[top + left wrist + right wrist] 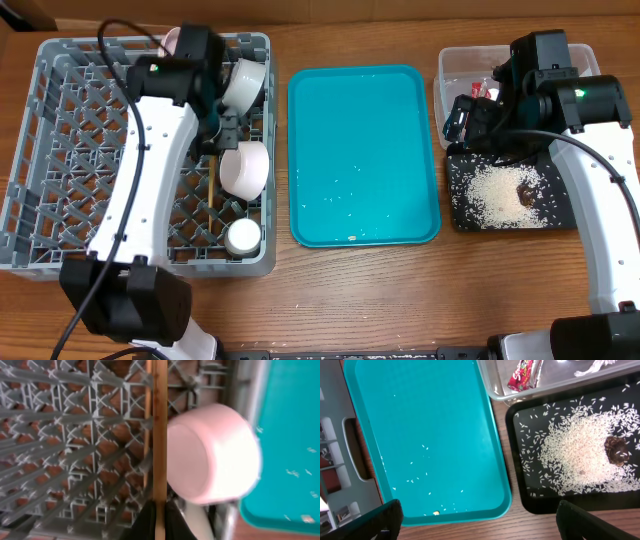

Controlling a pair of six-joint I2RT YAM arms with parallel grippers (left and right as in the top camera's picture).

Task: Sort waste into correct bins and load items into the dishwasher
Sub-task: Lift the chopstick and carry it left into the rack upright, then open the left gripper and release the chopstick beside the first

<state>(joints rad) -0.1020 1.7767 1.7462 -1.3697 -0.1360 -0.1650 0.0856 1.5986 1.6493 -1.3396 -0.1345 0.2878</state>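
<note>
The grey dish rack (60, 150) holds two white bowls (243, 82) (244, 167), a small white cup (242, 236) and the edge of a pink plate (172, 40) behind my left arm. My left gripper (222, 130) is over the rack, shut on one wooden chopstick (159, 435); the other lies across the lattice beside a bowl (212, 455). My right gripper (480, 527) is open and empty above the teal tray's edge. The clear tub (495, 387) holds the red wrapper (522, 375) and white paper (592, 366). The black tray (517, 435) holds rice (575, 455) and a brown lump (616, 450).
The teal serving tray (362, 150) lies between the rack and the bins, with a few stray rice grains on it. Bare wooden table (360, 290) shows along the front. Cables hang from both arms.
</note>
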